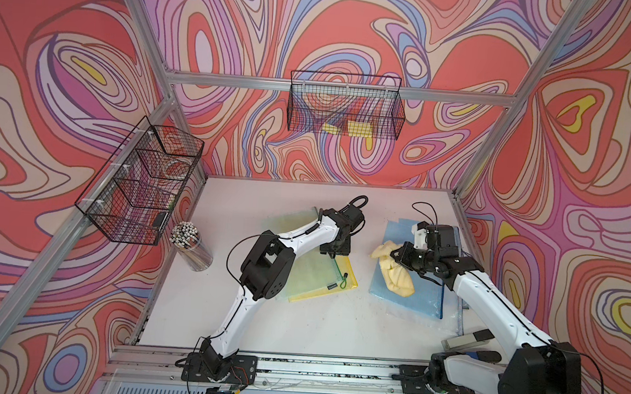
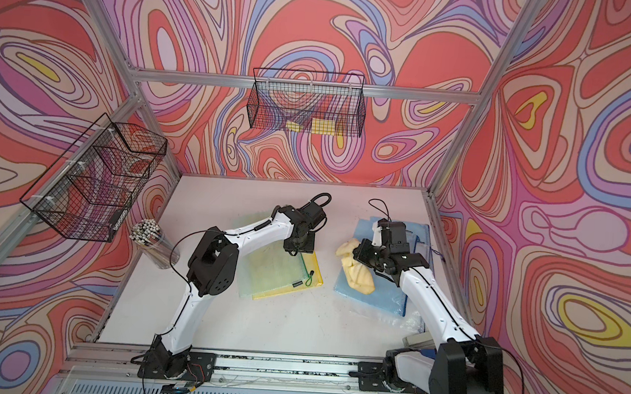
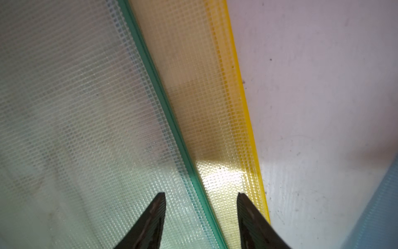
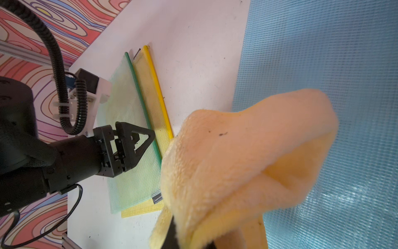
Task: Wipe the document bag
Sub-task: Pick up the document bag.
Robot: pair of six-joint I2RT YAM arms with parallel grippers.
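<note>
A green mesh document bag (image 1: 312, 277) lies mid-table, overlapping a yellow one (image 1: 351, 272). My left gripper (image 1: 334, 253) points down at their zipper side. In the left wrist view its jaws (image 3: 201, 194) stand apart, astride the green bag's zipper edge (image 3: 168, 112), one tip over green mesh and one over the yellow bag (image 3: 204, 97). A blue document bag (image 1: 425, 297) lies to the right. My right gripper (image 1: 393, 253) is shut on a fluffy yellow cloth (image 1: 396, 274) that hangs over the blue bag's left part (image 4: 344, 64). The cloth (image 4: 247, 161) hides the right fingers.
A clear jar of white-tipped sticks (image 1: 190, 246) stands at the table's left. Wire baskets hang on the left frame (image 1: 140, 185) and the back wall (image 1: 347, 107). A grey object (image 1: 463, 339) lies by the right arm's base.
</note>
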